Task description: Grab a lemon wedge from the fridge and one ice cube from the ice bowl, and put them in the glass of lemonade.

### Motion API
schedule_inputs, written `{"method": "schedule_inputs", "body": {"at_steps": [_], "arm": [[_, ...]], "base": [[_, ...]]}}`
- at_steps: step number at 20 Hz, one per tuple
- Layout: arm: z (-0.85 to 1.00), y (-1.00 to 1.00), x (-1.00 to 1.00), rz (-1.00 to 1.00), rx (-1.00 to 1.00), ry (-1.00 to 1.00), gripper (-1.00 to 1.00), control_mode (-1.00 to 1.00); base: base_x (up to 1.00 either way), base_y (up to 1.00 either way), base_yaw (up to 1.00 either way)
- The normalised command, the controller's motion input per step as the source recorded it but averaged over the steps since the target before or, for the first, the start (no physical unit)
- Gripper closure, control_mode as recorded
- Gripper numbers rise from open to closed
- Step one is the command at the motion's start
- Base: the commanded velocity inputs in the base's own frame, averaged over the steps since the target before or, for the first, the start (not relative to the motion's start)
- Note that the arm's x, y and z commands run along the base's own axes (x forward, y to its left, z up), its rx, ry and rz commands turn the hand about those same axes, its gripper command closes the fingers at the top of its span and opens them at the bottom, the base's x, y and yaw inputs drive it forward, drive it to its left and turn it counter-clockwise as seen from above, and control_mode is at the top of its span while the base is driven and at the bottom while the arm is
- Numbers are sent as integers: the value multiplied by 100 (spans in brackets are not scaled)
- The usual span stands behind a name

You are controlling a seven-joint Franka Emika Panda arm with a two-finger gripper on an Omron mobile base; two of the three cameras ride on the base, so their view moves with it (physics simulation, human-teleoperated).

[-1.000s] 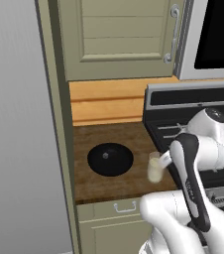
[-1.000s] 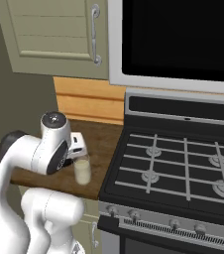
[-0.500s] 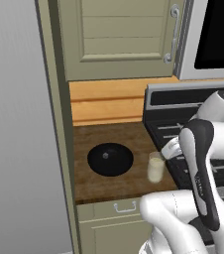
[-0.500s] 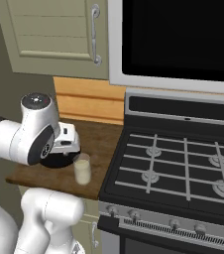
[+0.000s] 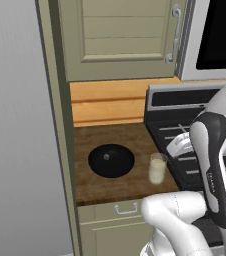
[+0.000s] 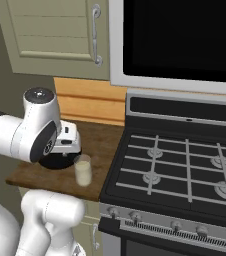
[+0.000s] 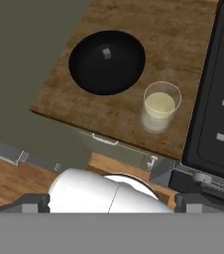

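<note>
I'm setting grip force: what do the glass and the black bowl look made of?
Glass: looks like clear glass or plastic, since the pale drink shows through its wall. Bowl: opaque matte black with no shine, maybe ceramic or plastic; the look leaves it open.

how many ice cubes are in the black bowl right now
1: a single small grey ice cube at the centre of the ice bowl, which sits on the wooden counter left of the glass of lemonade.

Ice bowl on the counter, glass of lemonade just right, stove beyond.
</note>
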Motion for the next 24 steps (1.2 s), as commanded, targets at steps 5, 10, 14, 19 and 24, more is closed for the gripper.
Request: {"method": "schedule_inputs", "body": {"at_steps": [5, 10, 14, 19, 24], "arm": [[0, 0, -16, 0, 0, 0, -100, 100], [0, 0, 0, 0, 0, 0, -100, 100], [0, 0, 0, 0, 0, 0, -100, 100], [0, 0, 0, 0, 0, 0, -100, 100], [0, 0, 0, 0, 0, 0, -100, 100]], "base": [[-40, 1, 0], [-96, 11, 10], [-23, 41, 39], [0, 70, 37], [0, 100, -27]]}}
